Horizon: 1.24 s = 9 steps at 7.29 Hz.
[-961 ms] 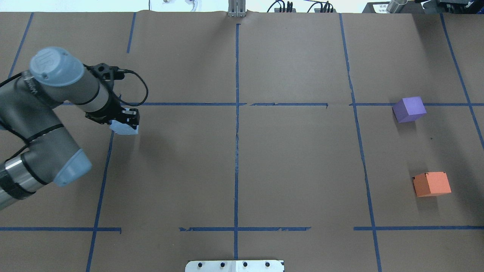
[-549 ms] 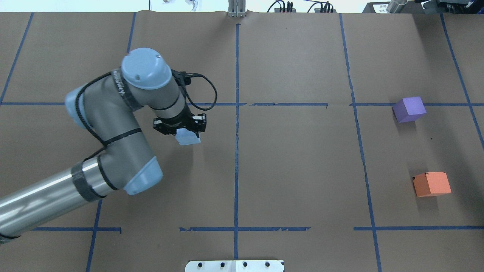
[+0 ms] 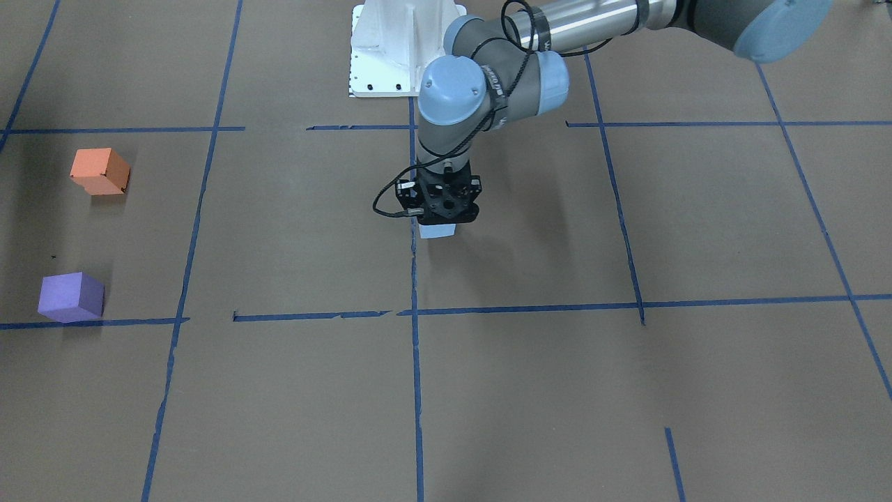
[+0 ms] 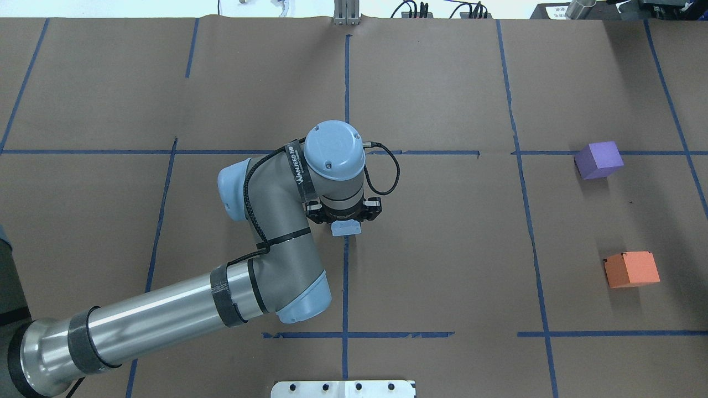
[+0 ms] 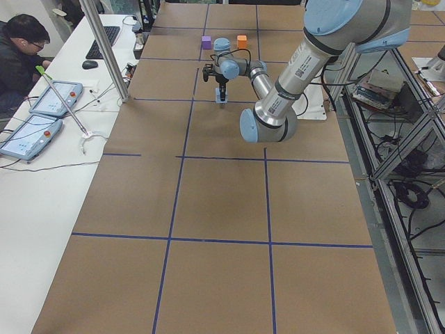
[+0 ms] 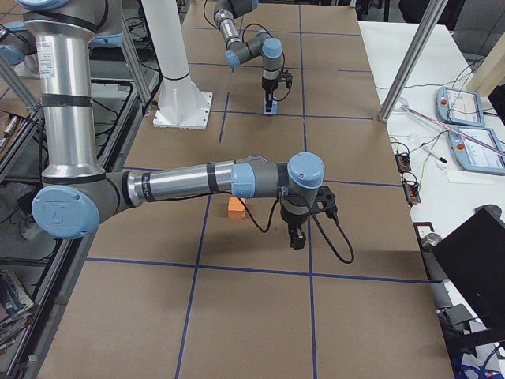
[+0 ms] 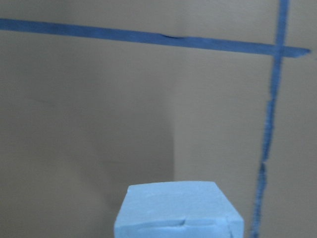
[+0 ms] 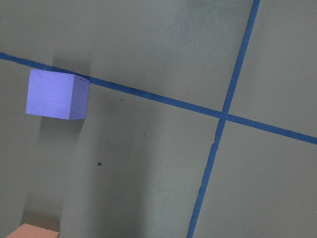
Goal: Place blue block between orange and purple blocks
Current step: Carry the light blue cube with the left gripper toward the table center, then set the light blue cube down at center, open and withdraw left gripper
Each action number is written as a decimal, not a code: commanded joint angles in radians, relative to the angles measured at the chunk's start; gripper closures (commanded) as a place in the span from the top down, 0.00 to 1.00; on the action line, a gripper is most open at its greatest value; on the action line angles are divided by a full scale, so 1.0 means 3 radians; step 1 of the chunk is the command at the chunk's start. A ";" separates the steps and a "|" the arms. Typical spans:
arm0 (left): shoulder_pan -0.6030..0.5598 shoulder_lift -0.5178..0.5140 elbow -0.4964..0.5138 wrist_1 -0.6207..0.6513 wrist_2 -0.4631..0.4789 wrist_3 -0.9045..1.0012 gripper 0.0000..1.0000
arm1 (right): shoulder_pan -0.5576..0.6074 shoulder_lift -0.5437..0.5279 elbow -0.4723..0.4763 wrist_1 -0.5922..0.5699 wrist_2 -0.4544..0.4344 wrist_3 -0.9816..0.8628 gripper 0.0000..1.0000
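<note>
Pale blue block [image 7: 173, 206], small crease on face

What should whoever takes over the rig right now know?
Left gripper: jaws shut on the blue block, by the centre tape line.
Right gripper: shows only in the right side view, near the orange block; open or shut, cannot tell.
The purple block and the orange block stand apart on the robot's right side, a gap between them.
Done: blue block grasped.
Left: set it down here by the centre tape line, release.
</note>
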 commanded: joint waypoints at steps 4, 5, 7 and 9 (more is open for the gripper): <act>-0.0315 0.0241 -0.0546 0.0191 -0.0024 0.0185 1.00 | 0.0000 0.0047 0.0030 0.0005 0.0000 0.0010 1.00; -0.0631 0.0517 -0.0919 0.0420 -0.0379 0.0582 1.00 | 0.0000 0.0053 0.0076 0.0005 0.0000 0.0041 1.00; -0.1280 0.1110 -0.1391 0.0682 -0.0805 0.1450 1.00 | -0.0101 0.0093 0.0341 0.0000 0.0005 0.0493 1.00; -0.2010 0.1739 -0.1511 0.0699 -0.0837 0.2757 1.00 | -0.0514 0.0287 0.0633 -0.0005 -0.0015 0.1223 1.00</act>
